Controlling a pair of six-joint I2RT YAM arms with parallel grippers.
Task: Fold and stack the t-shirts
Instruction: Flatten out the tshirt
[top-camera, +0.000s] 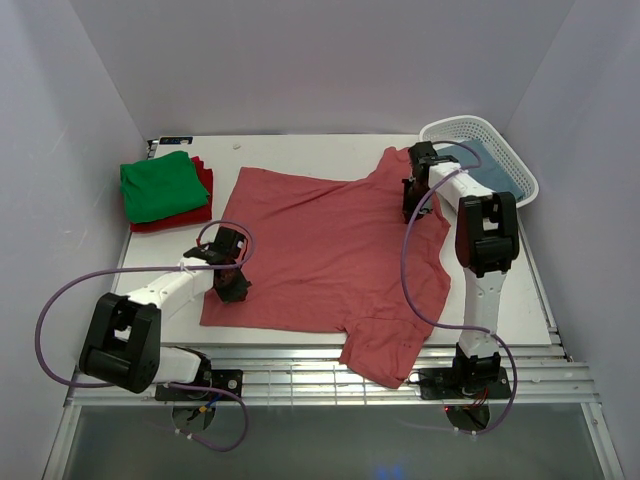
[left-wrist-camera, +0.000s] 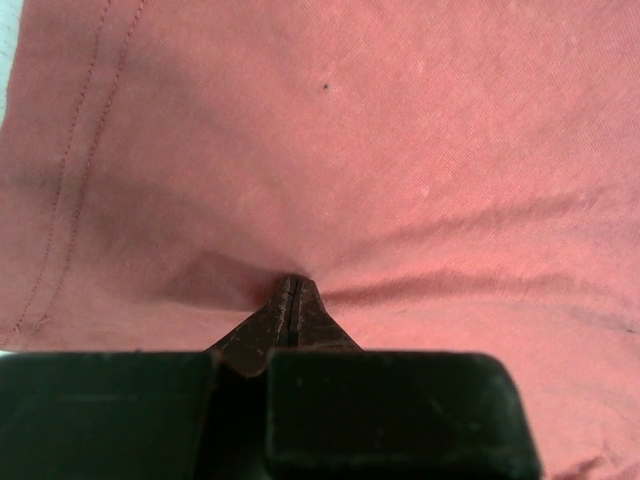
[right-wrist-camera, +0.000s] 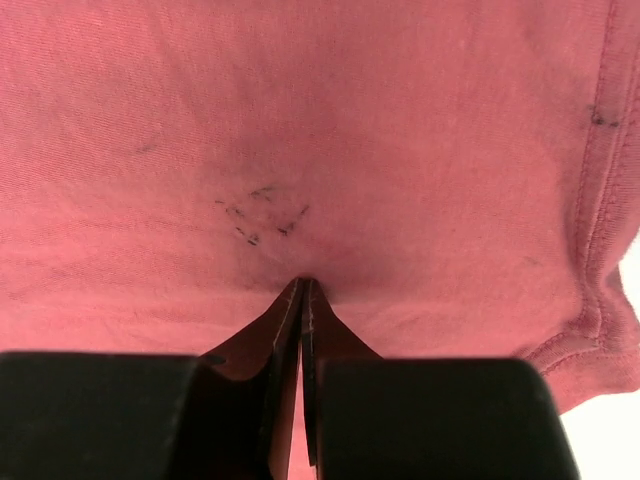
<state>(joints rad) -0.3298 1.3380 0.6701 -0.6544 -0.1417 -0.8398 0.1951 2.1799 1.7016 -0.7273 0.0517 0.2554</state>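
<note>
A pinkish-red t-shirt (top-camera: 330, 250) lies spread flat across the middle of the table, one sleeve hanging over the near edge. My left gripper (top-camera: 232, 285) is at its near-left hem; its jaws are shut, and the cloth (left-wrist-camera: 420, 150) puckers into creases at the tips (left-wrist-camera: 290, 284). My right gripper (top-camera: 415, 205) is at the shirt's far-right shoulder, jaws shut, with the fabric (right-wrist-camera: 300, 120) dimpled at the tips (right-wrist-camera: 303, 284). A folded green t-shirt (top-camera: 160, 185) rests on a folded dark red one (top-camera: 205, 180) at the far left. A grey-blue t-shirt (top-camera: 492, 162) lies in the basket.
The white lattice basket (top-camera: 512, 160) stands at the far right corner, close behind my right arm. White walls close in the table on three sides. A metal rail (top-camera: 300, 375) runs along the near edge by the arm bases.
</note>
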